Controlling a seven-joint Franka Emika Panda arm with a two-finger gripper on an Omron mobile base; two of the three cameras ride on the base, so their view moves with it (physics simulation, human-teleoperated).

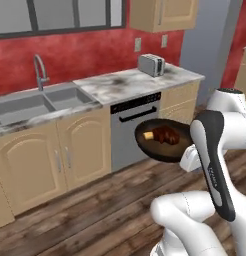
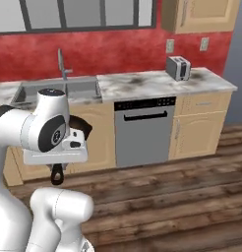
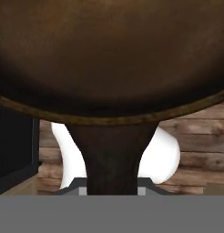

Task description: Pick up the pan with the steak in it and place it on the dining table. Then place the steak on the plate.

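Pan [image 1: 162,140] hangs in the air above the wood floor [image 1: 95,210], in front of the dishwasher [image 1: 130,130]. I see the gripper [image 3: 112,189] clamped on its handle [image 3: 111,159]. Steak [image 1: 166,135] lies inside.

Steak [image 1: 166,135] in pan [image 1: 162,150], seemingly before dishwasher [image 1: 132,127]; toaster [image 1: 151,64] on counter [image 1: 120,85]
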